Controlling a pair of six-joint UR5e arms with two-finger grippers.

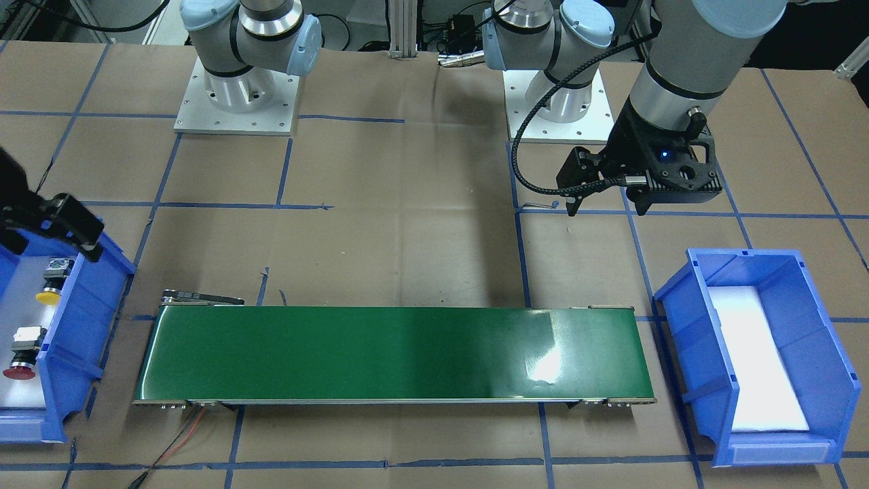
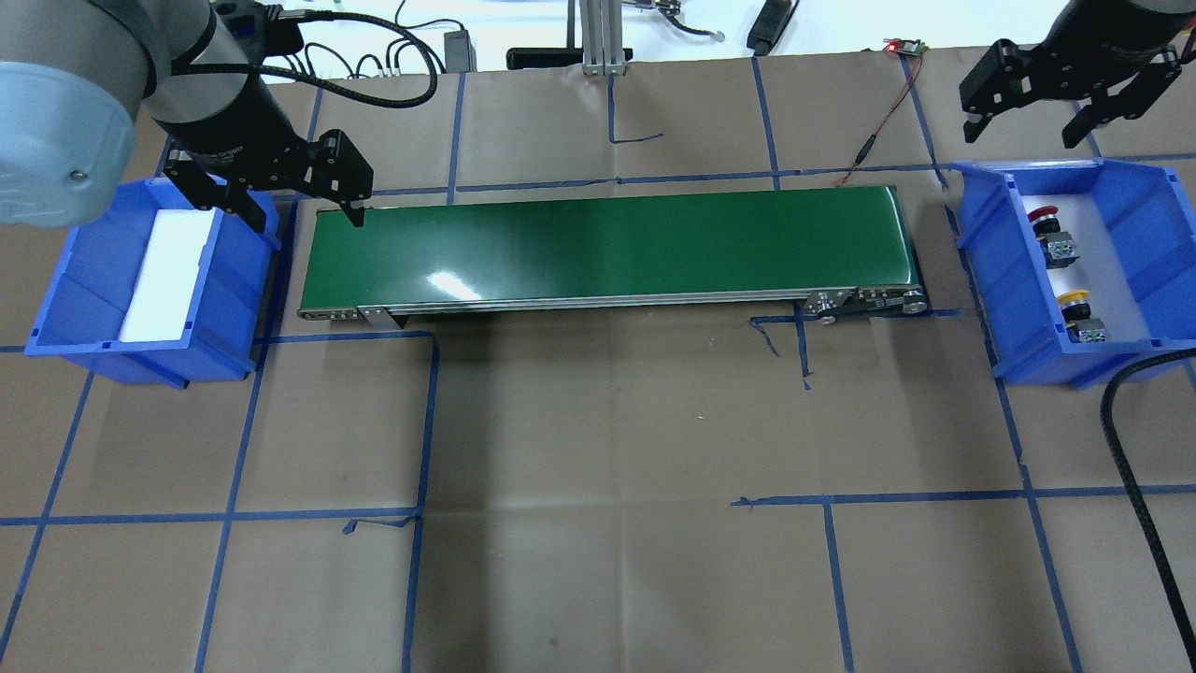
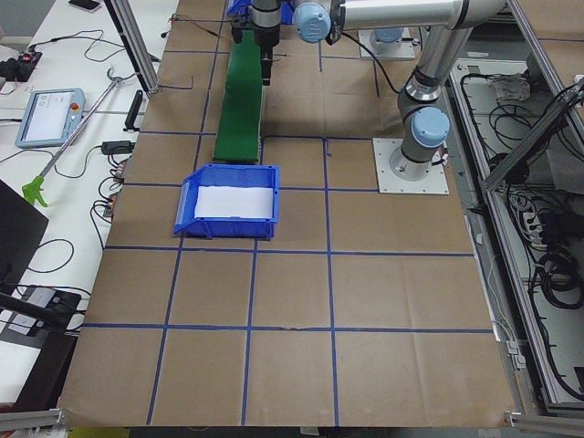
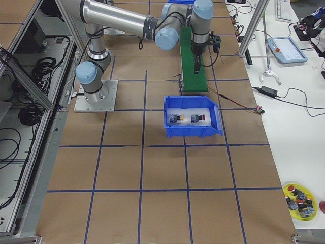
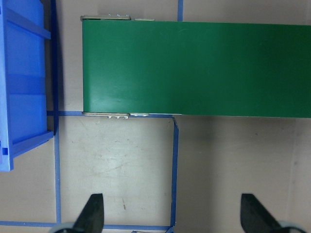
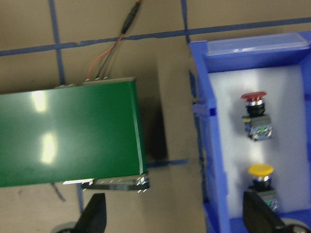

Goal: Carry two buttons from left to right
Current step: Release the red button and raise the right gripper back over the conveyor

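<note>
Blue bin (image 2: 990, 271) walling red button (image 2: 1049, 227), yellow button (image 2: 1078, 313), left gripper (image 2: 308, 220) and right gripper (image 2: 1020, 136) splayed, empty.

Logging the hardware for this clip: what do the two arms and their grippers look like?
The left arm and right arm are silver-grey tubes with light blue joint caps, mounted on pale square base plates. The left gripper and right gripper are black and two-fingered. A black braided cable loops beside the left wrist, where a small blue light glows.
</note>
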